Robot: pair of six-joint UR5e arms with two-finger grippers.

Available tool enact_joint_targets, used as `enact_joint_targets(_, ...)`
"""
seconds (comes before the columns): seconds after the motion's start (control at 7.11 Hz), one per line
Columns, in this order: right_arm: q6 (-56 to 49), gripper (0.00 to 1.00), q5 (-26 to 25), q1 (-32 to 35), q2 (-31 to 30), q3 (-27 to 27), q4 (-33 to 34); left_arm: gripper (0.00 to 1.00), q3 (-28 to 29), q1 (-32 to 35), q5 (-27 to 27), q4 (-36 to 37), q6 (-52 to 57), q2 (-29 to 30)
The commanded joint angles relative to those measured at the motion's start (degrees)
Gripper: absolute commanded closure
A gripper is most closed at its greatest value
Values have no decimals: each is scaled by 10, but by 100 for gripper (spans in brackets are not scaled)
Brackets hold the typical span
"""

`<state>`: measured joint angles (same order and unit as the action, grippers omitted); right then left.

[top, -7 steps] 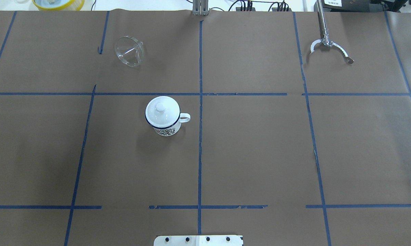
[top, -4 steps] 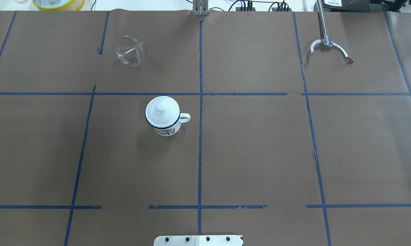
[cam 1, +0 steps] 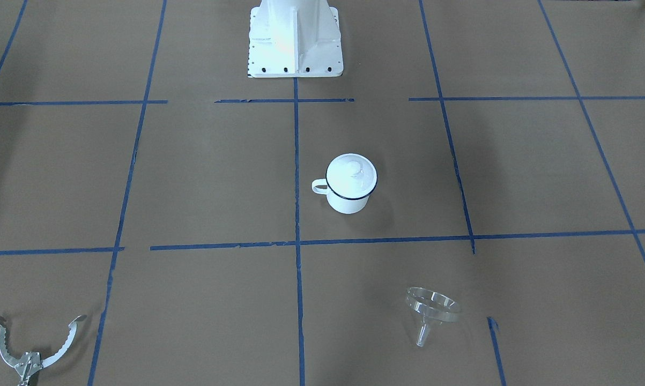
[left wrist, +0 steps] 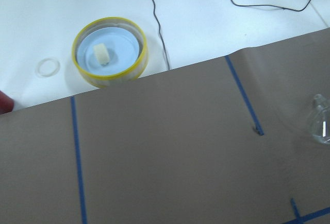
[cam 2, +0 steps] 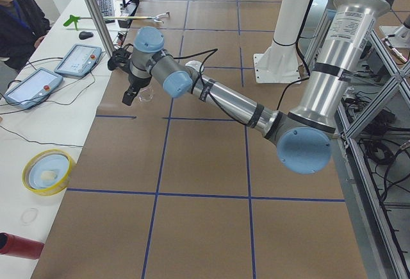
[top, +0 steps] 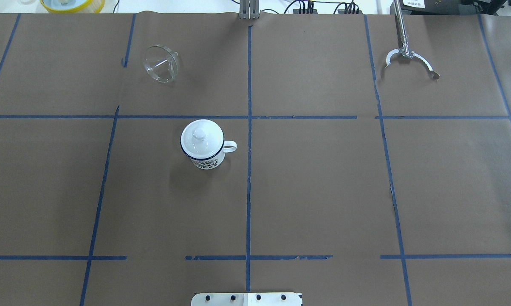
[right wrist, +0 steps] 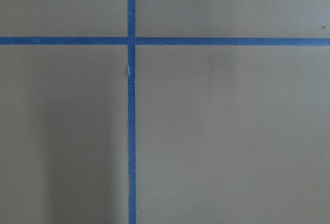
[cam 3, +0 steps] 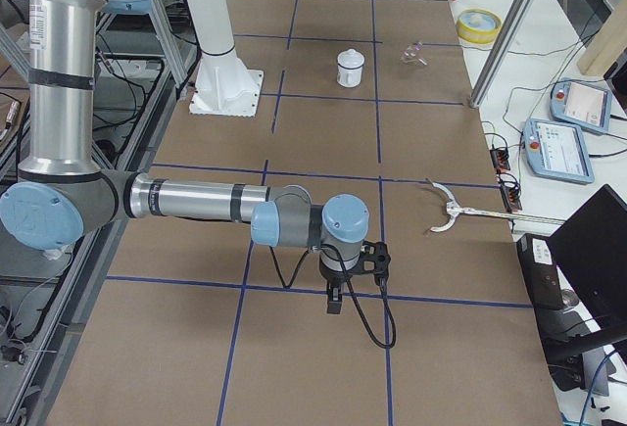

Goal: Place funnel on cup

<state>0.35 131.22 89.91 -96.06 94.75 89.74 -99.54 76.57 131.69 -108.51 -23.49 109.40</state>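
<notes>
nothing on the surface (top: 323, 191) has shifted since the earlier overhead pictures: the funnel (top: 160, 63), the cup (top: 203, 146) and the tongs (top: 408, 59) lie where they lay. only a small dark bit now shows at that view's top-left corner.

the surface is matte brown paper, cut into squares by blue tape lines (top: 248, 170). the funnel is clear plastic, a wide round cone with a short thin spout, tipped on its side in the far square on the robot's left. it is well apart from the cup and touched by nothing. the cup is glossy white enamel with a dark blue rim and a small loop handle, upright near the middle, with a round white knobbed lid (top: 200, 135) sitting on it. the tongs are bare metal with curved toothed arms spread wide, far off on the robot's right.

counted: one funnel, one cup, one lid, one pair of tongs, and one yellow-rimmed dish (left wrist: 124, 62) on the white bench.

the left hand (cam 2: 129, 95) hangs over the far left edge, the right hand (cam 3: 336, 299) low over bare paper. both are wide open.
</notes>
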Motion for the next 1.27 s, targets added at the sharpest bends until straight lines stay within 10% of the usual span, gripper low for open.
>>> enact_joint_targets(0.0, 0, 0, 0, 0, 0, 0, 0, 0, -14, -118, -31, 127, -146, 105)
enact_joint_targets(0.56, 0, 0, 0, 0, 0, 0, 0, 0, -5, -300, -125, 331, -413, 260)
enact_joint_targets(1.13, 0, 0, 0, 0, 0, 0, 0, 13, 9, -381, -194, 344, -498, 268)
